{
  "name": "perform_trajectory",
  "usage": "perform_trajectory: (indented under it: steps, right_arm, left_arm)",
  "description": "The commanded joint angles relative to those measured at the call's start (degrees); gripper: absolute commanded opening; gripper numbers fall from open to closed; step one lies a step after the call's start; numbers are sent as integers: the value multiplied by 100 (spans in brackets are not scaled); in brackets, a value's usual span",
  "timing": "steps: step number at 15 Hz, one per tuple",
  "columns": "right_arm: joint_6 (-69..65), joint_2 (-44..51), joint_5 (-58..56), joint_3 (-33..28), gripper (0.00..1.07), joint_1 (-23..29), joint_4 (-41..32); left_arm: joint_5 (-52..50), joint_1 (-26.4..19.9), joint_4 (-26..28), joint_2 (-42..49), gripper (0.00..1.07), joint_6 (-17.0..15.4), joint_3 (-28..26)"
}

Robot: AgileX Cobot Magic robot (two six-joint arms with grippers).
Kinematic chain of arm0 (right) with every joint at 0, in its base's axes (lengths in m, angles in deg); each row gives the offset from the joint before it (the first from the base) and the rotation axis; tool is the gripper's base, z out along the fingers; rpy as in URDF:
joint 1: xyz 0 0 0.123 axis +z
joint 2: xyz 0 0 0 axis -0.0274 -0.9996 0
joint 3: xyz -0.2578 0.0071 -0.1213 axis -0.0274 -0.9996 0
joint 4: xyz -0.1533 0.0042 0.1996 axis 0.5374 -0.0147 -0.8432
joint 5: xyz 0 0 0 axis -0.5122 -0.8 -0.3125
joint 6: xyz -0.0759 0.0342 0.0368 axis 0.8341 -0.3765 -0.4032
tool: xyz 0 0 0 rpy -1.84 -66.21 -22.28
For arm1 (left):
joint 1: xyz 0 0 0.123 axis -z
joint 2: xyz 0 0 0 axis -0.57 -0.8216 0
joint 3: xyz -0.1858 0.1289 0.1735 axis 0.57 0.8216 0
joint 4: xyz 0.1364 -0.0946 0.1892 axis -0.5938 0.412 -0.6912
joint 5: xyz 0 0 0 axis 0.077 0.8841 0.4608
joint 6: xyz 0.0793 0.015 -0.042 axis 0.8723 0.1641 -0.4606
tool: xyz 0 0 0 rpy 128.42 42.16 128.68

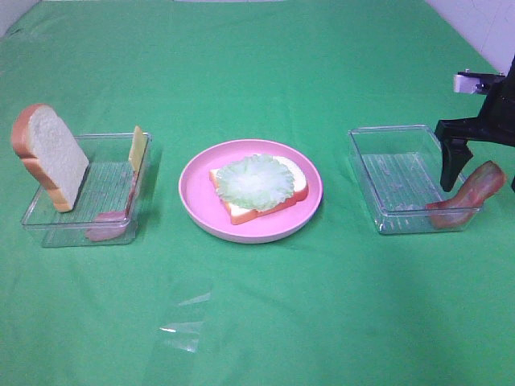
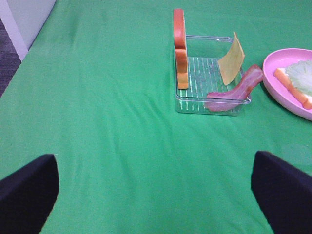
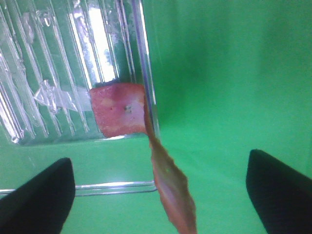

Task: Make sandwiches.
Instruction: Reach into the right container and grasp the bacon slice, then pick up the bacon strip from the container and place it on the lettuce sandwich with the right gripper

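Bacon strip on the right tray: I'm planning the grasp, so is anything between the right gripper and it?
Nothing visible. The right gripper is open over the bacon strip, which drapes over the wall of the clear tray; that wall runs under the strip, not over it.

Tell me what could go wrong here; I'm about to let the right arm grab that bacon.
The bacon strip is draped over the right tray's wall, so the open right tool may pinch the wall too and drag the tray. A glancing touch could also slide the strip off onto the green cloth.
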Motion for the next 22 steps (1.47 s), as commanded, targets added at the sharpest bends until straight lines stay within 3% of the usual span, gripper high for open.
perform_trajectory:
  steps: [1, 5, 12, 16, 17, 19, 22]
  right_arm:
    - [86, 34, 11, -34, 74, -11, -29]
    - [17, 34, 120, -34, 2, -11, -29]
    - [17, 252, 57, 6, 0, 6, -292]
    - [120, 688, -189, 561, 0, 6, -682]
    - [235, 888, -275, 1071, 0, 80, -848]
    - [235, 945, -332, 1501, 0, 246, -917]
    - [229, 940, -258, 1639, 0, 791, -928]
  left_arm:
    - [-29, 11, 0, 80, 100, 17, 6]
    - [-29, 11, 0, 80, 100, 17, 6]
    - [-29, 11, 0, 80, 100, 17, 6]
    - [-29, 11, 0, 80, 100, 17, 6]
    - [-29, 11, 0, 80, 100, 17, 6]
    - [-29, 11, 0, 80, 100, 17, 6]
    - [-29, 11, 0, 80, 100, 17, 6]
